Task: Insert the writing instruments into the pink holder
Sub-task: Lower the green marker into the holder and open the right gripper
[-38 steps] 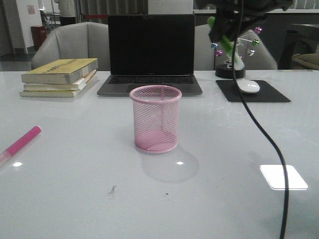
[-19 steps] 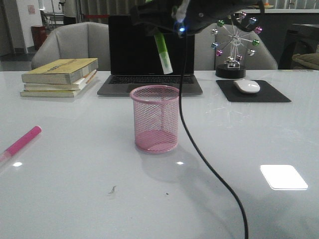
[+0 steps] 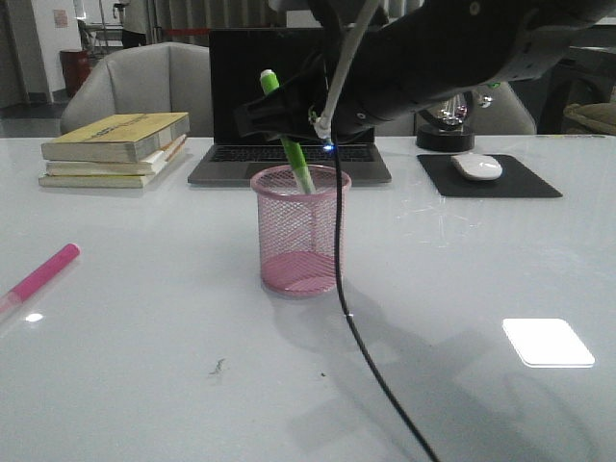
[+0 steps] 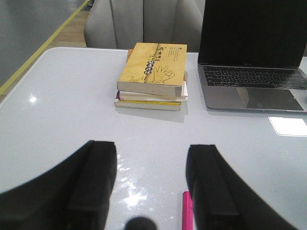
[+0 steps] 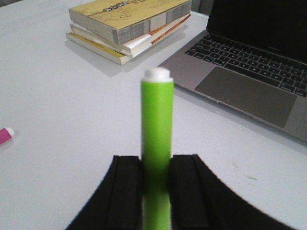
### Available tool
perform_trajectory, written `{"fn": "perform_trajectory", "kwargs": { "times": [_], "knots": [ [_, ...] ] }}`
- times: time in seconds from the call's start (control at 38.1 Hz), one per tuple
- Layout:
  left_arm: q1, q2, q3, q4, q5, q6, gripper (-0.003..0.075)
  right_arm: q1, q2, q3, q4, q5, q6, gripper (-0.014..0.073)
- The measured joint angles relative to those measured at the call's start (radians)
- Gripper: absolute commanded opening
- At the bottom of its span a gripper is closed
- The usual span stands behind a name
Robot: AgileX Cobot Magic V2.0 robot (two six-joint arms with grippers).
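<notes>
The pale pink mesh holder (image 3: pixel 300 231) stands mid-table in the front view. My right gripper (image 3: pixel 289 120) hangs just above its rim, shut on the lime green marker (image 3: pixel 287 135), which tilts with its lower end inside the cup. In the right wrist view the green marker (image 5: pixel 156 143) stands pinched between both black fingers (image 5: pixel 125 191). The bright pink marker (image 3: pixel 38 280) lies on the table at the far left. My left gripper (image 4: pixel 151 184) is open over the table, and the pink marker's end (image 4: pixel 186 213) shows beside one finger.
A stack of books (image 3: pixel 117 147) sits at the back left and an open laptop (image 3: pixel 292 106) behind the holder. A white mouse (image 3: pixel 478 166) rests on a black pad at the back right. A black cable (image 3: pixel 361 318) hangs from the right arm across the table.
My right arm has swung left from the back right and come down, bringing the green marker from high above into the holder's mouth. The pink marker has not moved.
</notes>
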Motion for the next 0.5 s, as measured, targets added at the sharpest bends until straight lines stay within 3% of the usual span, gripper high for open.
{"fn": "perform_trajectory", "kwargs": {
  "times": [0.21,0.5],
  "knots": [
    [0.000,0.000,0.000,0.000,0.000,0.000,0.0393,0.000,0.001,0.000,0.042,0.061,0.018,0.0090],
    [0.000,0.000,0.000,0.000,0.002,0.000,0.0393,0.000,0.001,0.000,0.045,0.069,0.025,0.0421]
  ]
}}
